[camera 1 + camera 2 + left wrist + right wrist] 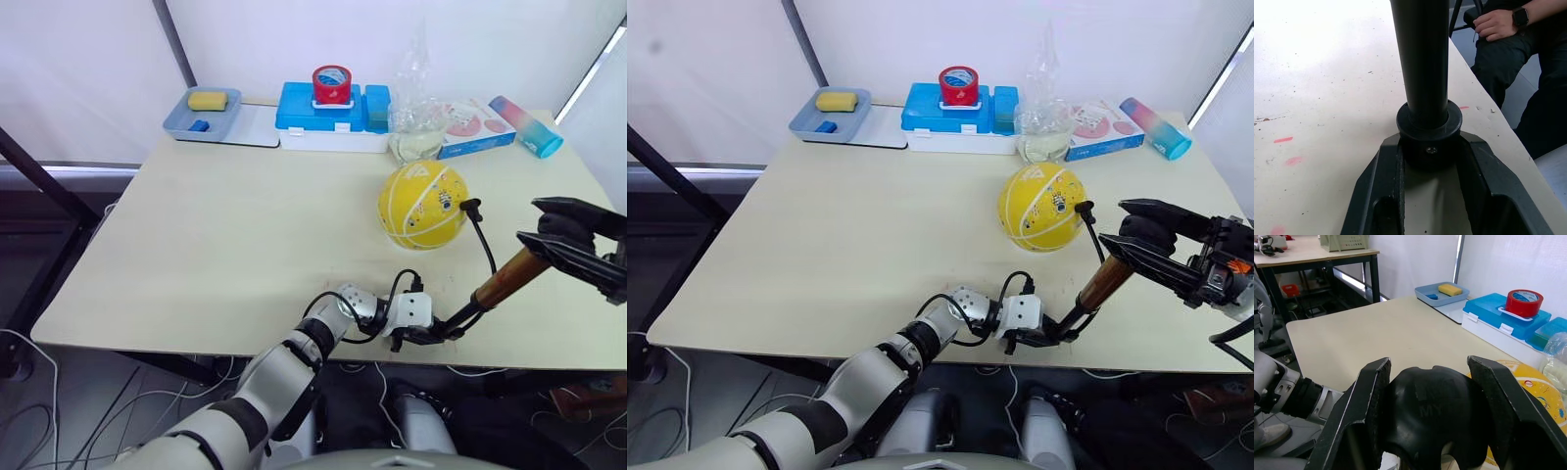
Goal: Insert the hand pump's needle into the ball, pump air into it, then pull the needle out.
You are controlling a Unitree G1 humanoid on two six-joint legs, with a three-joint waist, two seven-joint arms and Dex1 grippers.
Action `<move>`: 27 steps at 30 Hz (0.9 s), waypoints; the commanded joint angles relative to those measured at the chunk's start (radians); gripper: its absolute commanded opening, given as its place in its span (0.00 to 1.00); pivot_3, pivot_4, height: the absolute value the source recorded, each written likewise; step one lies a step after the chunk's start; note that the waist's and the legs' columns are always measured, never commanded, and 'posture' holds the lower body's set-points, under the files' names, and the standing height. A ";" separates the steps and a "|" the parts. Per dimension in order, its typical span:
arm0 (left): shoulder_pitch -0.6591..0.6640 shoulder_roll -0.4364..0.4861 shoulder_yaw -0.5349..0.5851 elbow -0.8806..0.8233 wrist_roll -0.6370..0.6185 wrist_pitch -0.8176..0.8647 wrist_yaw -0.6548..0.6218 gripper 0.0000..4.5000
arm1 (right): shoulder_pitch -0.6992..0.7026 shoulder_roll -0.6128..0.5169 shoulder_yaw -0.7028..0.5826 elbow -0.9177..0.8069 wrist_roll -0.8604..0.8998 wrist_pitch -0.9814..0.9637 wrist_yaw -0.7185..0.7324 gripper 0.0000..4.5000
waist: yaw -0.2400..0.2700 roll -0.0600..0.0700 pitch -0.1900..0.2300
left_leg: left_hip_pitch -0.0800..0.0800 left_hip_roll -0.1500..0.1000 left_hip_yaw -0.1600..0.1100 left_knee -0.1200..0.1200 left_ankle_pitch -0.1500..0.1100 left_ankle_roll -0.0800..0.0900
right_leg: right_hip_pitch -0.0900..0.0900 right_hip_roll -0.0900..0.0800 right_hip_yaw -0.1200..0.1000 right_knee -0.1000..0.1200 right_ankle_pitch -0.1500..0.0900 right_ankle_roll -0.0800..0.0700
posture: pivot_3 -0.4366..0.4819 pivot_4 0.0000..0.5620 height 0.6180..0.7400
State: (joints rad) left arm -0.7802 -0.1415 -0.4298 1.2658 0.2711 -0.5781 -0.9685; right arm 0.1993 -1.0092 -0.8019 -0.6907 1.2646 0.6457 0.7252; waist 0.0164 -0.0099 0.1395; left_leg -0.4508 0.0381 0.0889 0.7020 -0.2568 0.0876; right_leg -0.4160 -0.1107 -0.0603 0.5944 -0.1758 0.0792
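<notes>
The yellow ball point(421, 206) rests right of the table's middle. The hand pump point(507, 278) leans near the front edge, its gold-bronze barrel rising to the right. My left gripper point(429, 334) is shut on its black lower end cap point(1429, 142), which sits on the table. My right gripper point(554, 231) is shut on the black T-handle point(1430, 416) at the top. The thin black hose point(485, 245) curves up from the base to the ball's right side. The needle's black fitting point(470, 207) touches the ball there; the pin itself is hidden.
Along the back edge stand a blue tray point(186, 122) with a yellow sponge, a blue box point(304, 116) with a red tape roll point(332, 84), a clear plastic bag, a flat printed box point(478, 127) and a coloured tumbler point(527, 126). A seated person point(1508, 29) is beside the table.
</notes>
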 commanded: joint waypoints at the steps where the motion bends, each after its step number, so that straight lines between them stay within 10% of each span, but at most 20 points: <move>1: 0.006 -0.037 -0.027 0.041 0.048 0.029 0.009 0.23 | 0.052 0.061 0.079 -0.021 -0.149 -0.052 0.043 0.45 | 0.000 -0.002 -0.001 | 0.000 0.000 0.000 0.000 0.000 0.000 | 0.000 0.000 0.000 0.000 0.000 0.000 | 0.48 0.27 1.00; 15: 0.006 -0.039 -0.023 0.041 0.043 0.034 0.015 0.23 | 0.161 0.337 0.520 0.133 -0.615 -0.356 0.121 0.45 | -0.002 -0.002 -0.005 | 0.002 0.001 -0.001 0.000 0.000 0.000 | 0.001 0.001 0.000 0.000 0.000 0.001 | 0.48 0.27 1.00; 27: 0.005 -0.040 -0.022 0.041 0.042 0.037 0.019 0.23 | 0.116 0.202 0.251 0.025 -0.359 -0.232 0.122 0.45 | 0.000 0.001 -0.004 | 0.001 0.000 -0.001 0.000 0.000 0.000 | 0.001 0.000 0.000 0.000 0.000 0.000 | 0.48 0.27 1.00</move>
State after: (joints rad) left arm -0.7803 -0.1415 -0.4328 1.2678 0.2725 -0.5758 -0.9638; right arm 0.3293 -0.7778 -0.4630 -0.6162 0.8349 0.3916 0.8453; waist 0.0162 -0.0091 0.1353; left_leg -0.4498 0.0385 0.0883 0.7018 -0.2569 0.0873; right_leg -0.4153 -0.1104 -0.0608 0.5945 -0.1758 0.0793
